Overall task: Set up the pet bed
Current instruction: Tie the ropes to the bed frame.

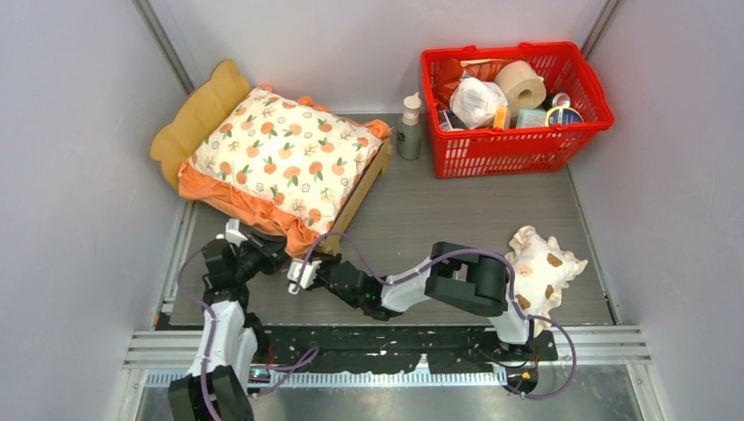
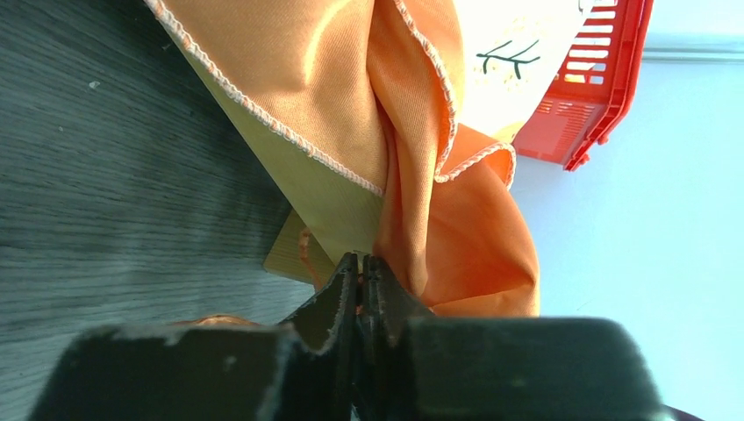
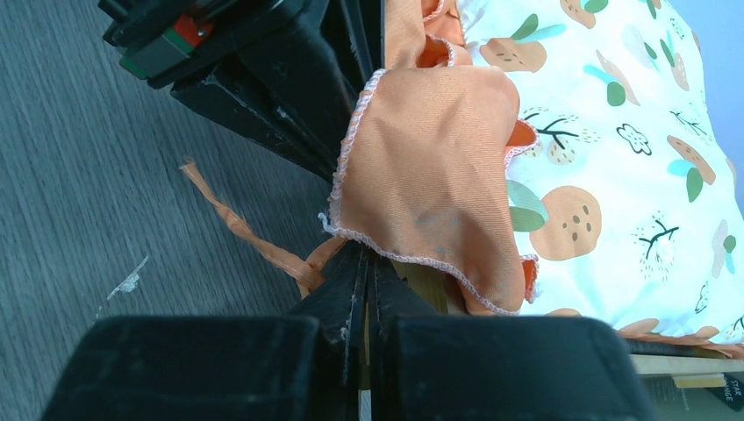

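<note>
At the near left of the worktop (image 1: 439,219), both grippers are gathered at the near corner of the cushion (image 1: 281,158). The left gripper (image 2: 360,261) is seen with its jaws drawn together at the tips, touching a hanging fold of the orange ruffle (image 2: 421,132); whether cloth is pinched cannot be told. The right gripper (image 3: 367,259) is pressed fully together beneath the ruffle's edge. A thin orange ribbon (image 3: 237,224) runs up to its tips, but a hold on it cannot be made out. Near the right edge a spotted frilled pillow (image 1: 540,267) is laid. Further back, the pet bed (image 1: 200,112) is set slantwise, its wavy headboard turned toward the far left corner and the cushion laid over it. In the far right corner a filled red basket (image 1: 500,160) is placed, with a bottle (image 1: 409,127) just beside its left wall.
</note>
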